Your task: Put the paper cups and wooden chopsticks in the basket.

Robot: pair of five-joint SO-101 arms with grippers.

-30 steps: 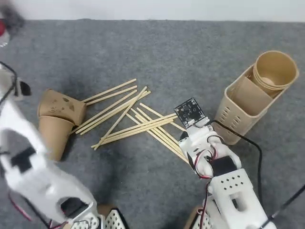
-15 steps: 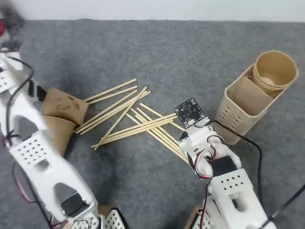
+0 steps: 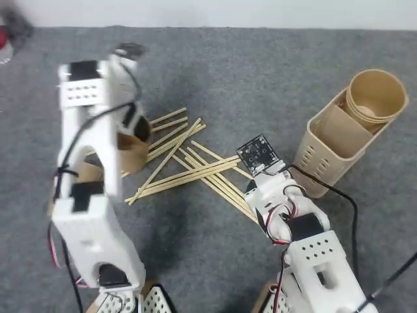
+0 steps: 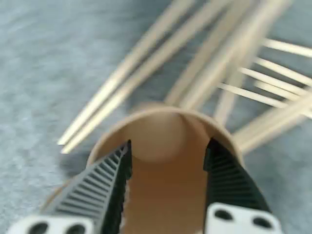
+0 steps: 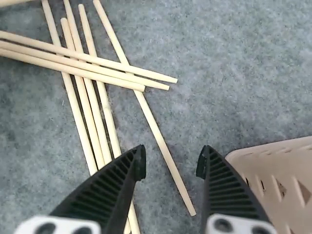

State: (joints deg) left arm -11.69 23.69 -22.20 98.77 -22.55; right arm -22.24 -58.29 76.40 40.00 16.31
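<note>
Chopsticks [image 3: 189,171] lie scattered across the grey worktop [image 3: 260,78], several crossing each other. The left hand [image 4: 169,143] is part open at a paper cup [image 4: 163,195] by the near ends of the sticks. The right hand [image 5: 169,153] is released, its fingers apart above a few chopsticks just beside the basket [image 3: 326,153], which holds stacked cups [image 3: 376,96].

Left arm [image 3: 81,98] swung inward, paper cup [image 3: 134,151] (not gripped) shifted
</note>
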